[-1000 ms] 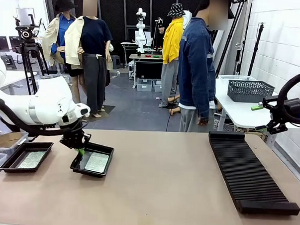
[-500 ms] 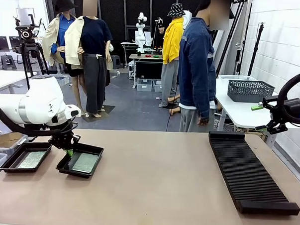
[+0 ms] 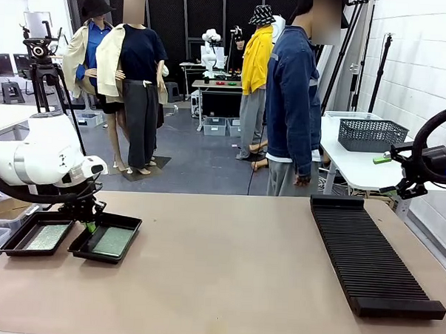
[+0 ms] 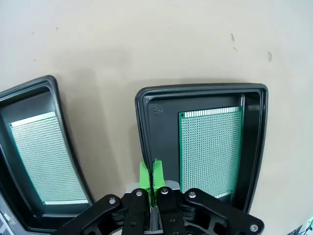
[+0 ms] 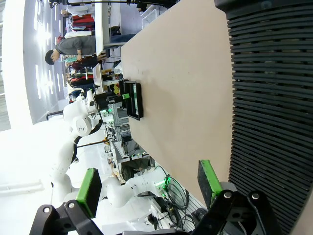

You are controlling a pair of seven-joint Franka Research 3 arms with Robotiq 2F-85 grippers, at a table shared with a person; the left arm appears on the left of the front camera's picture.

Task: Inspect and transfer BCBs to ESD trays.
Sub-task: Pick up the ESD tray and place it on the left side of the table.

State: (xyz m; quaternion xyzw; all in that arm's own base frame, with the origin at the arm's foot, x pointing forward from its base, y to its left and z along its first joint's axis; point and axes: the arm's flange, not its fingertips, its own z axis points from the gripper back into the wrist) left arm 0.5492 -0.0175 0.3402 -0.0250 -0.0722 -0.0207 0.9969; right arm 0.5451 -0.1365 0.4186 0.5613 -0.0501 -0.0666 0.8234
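Two glossy black ESD trays lie side by side at the table's left. The left ESD tray (image 3: pixel 25 252) (image 4: pixel 55 95) holds a green BCB (image 3: pixel 46 236) (image 4: pixel 46 161). The right ESD tray (image 3: pixel 104 257) (image 4: pixel 142 125) holds another BCB (image 3: pixel 114 241) (image 4: pixel 211 147). My left gripper (image 3: pixel 91 225) (image 4: pixel 151 171) is shut on the right tray's rim, on the side nearest the left tray. At the far right, off the table's edge, my right gripper (image 3: pixel 394 171) (image 5: pixel 149 188) hangs open with nothing between its green pads.
A long black ribbed rack (image 3: pixel 374 259) (image 5: pixel 274 98) lies along the table's right side. A dark mesh basket (image 3: pixel 371 134) stands on a white table behind it. A person (image 3: pixel 292 103) in a denim jacket stands at the far edge.
My left gripper has pulled the right tray, with its board, leftward across the table until it lies beside the left tray. The right arm has not moved.
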